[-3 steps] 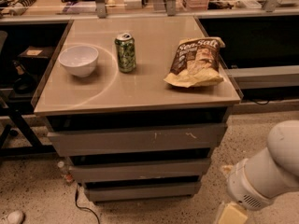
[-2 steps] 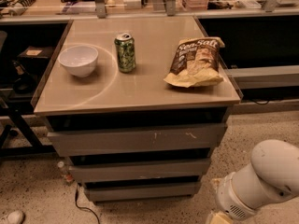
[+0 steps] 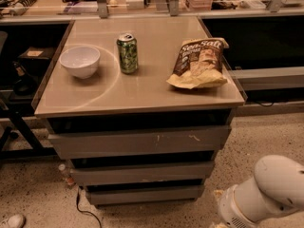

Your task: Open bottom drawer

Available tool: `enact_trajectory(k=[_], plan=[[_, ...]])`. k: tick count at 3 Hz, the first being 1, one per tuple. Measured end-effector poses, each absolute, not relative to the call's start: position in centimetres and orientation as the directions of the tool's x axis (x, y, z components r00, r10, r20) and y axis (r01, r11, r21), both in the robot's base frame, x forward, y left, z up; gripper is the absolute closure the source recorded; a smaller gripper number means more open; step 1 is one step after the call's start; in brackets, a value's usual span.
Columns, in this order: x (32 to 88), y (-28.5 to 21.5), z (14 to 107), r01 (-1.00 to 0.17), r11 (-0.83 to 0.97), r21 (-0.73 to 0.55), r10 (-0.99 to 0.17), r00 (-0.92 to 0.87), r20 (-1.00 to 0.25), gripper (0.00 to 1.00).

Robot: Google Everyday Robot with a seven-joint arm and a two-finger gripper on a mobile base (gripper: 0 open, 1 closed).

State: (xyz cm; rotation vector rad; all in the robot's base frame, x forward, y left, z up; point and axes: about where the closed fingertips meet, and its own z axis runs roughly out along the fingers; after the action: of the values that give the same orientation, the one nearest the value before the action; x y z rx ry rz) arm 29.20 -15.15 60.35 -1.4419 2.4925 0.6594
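- At the foot of the cabinet, the bottom drawer (image 3: pixel 145 194) sits shut, just under the middle front (image 3: pixel 142 173), with no handle.
- Best bet: catch its top edge through the dark gap above, then pull straight out.
- The gripper (image 3: pixel 222 220) is low to the right, near the floor and largely cut off; it is fully open.
- Pull gently: a can (image 3: pixel 127 52) stands on top.
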Motion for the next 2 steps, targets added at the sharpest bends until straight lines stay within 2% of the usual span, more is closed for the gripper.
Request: enact_trajectory(k=[2], plan=[[29.5, -11.6, 48.9, -0.828, 0.41, 0.383, -0.679, -0.557, -0.478, 0.0]])
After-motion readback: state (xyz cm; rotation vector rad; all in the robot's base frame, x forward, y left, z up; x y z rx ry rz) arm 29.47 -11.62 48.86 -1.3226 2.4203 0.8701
